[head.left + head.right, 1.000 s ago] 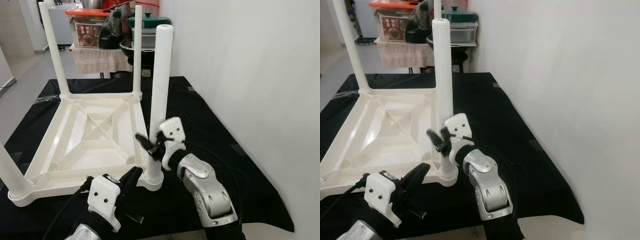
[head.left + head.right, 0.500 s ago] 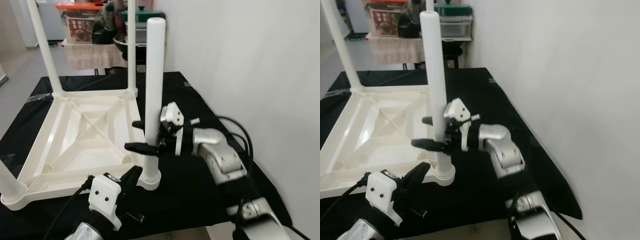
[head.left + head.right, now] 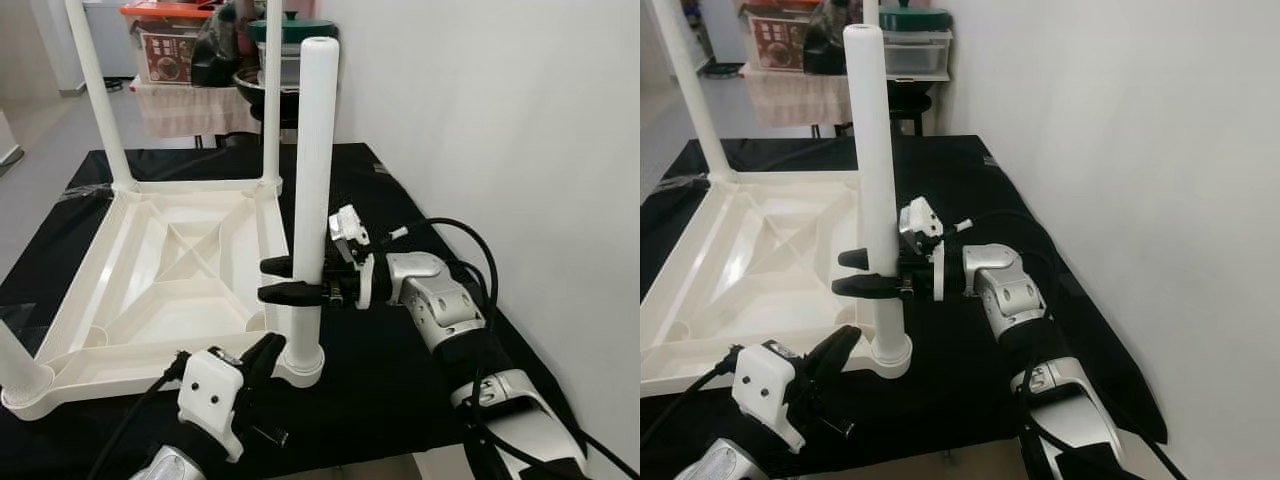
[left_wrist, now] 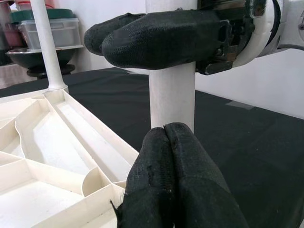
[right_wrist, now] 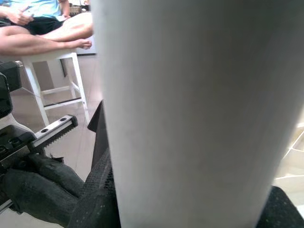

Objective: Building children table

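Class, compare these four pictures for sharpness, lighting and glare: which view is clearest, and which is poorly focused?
Left eye view: evenly lit and sharp; the upturned white plastic table shows soft glare. Right wrist view: the white tubular table leg sits so close that it looks soft and featureless. Left wrist view: the left gripper is near and slightly soft, while the right gripper around the leg is crisper.

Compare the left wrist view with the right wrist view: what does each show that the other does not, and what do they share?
The left wrist view alone shows a second leg and the black cloth. The right wrist view alone shows a seated person's legs on a white stool, with the floor behind. Both share the near white table leg, the right gripper's fingers around it, the left gripper and some of the upturned tabletop.
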Tool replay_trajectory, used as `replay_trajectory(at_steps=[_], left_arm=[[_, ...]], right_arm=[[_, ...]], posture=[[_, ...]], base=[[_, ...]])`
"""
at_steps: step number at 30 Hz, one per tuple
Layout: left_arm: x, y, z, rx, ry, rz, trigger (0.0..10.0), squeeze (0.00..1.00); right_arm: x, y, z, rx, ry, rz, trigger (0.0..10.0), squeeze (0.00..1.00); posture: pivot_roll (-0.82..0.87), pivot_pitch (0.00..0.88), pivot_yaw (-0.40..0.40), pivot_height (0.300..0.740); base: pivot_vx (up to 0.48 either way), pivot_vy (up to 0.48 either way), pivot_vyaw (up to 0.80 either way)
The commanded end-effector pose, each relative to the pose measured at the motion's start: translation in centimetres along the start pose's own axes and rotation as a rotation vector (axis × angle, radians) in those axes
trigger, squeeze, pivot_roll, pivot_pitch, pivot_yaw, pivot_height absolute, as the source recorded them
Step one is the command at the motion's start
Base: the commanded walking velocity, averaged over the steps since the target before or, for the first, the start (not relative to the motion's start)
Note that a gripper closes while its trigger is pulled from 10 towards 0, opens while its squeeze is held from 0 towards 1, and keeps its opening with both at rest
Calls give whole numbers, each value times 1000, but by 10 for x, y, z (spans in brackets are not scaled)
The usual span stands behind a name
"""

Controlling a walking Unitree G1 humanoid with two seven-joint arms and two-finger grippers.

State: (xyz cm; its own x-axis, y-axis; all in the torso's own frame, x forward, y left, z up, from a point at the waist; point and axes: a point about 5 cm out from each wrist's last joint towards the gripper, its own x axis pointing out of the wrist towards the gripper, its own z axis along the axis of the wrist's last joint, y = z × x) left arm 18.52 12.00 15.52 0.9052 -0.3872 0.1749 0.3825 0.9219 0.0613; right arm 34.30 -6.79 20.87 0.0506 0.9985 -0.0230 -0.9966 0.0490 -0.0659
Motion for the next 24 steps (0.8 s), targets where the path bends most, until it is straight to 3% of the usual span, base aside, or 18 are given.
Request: replay_trajectory(at_steps=[1, 4, 5, 6, 7, 8, 9, 10, 12, 14, 19, 20, 23, 24], left_arm=[[0, -1, 0, -4, 1, 0, 10000, 0], [0, -1, 0, -4, 1, 0, 10000, 0], [-1, -1, 0, -4, 1, 1, 10000, 0], [-1, 0, 1, -3, 0, 1, 10000, 0], [-1, 0, 1, -3, 0, 1, 10000, 0], [-1, 1, 1, -2, 0, 1, 10000, 0], [-1, 1, 1, -2, 0, 1, 10000, 0], [-2, 2, 2, -1, 0, 1, 10000, 0], [-1, 3, 1, 0, 1, 1, 10000, 0], [0, 4, 0, -2, 2, -2, 10000, 0], [1, 4, -1, -1, 1, 0, 10000, 0], [2, 4, -1, 5, -1, 8, 10000, 0], [2, 4, -1, 7, -1, 10, 10000, 0], [2, 3, -1, 8, -1, 11, 10000, 0]], right_arm=[[-3, -1, -12, 17, 54, -45, 0, 0], [-5, -3, -15, 18, 62, -100, 0, 0], [0, -1, -29, 52, 102, -298, 0, 0], [15, 21, -51, 120, 125, -509, 0, 0], [15, 21, -51, 120, 125, -509, 0, 0], [25, 42, -63, 169, 140, -675, 0, 0], [25, 42, -63, 169, 140, -675, 0, 0], [30, 57, -65, 171, 154, -761, 0, 0], [28, 54, -60, 144, 142, -815, 0, 0], [20, 37, -56, 104, 142, -849, 0, 0], [18, 27, -57, 91, 147, -857, 0, 0], [17, 22, -56, 77, 163, -871, 10000, 0], [17, 21, -56, 74, 166, -872, 10000, 0], [20, 21, -51, 78, 144, -827, 10000, 1000]], posture=[[68, 19, -95, 740], [68, 19, -95, 740], [64, 31, -101, 740], [67, 42, -100, 740], [67, 42, -100, 740], [62, 46, -89, 740], [62, 46, -89, 740], [56, 43, -84, 740], [43, 30, -73, 740], [52, 27, -81, 740], [57, 23, -87, 740], [61, 19, -95, 740], [61, 19, -95, 740], [63, 16, -93, 740]], base=[[0, 0, 0], [0, 0, 0], [0, 0, 0], [0, 0, 0], [0, 0, 0], [0, 0, 0], [0, 0, 0], [0, 0, 0], [0, 0, 0], [0, 0, 0], [0, 0, 0], [0, 0, 0], [0, 0, 0], [0, 0, 0]])
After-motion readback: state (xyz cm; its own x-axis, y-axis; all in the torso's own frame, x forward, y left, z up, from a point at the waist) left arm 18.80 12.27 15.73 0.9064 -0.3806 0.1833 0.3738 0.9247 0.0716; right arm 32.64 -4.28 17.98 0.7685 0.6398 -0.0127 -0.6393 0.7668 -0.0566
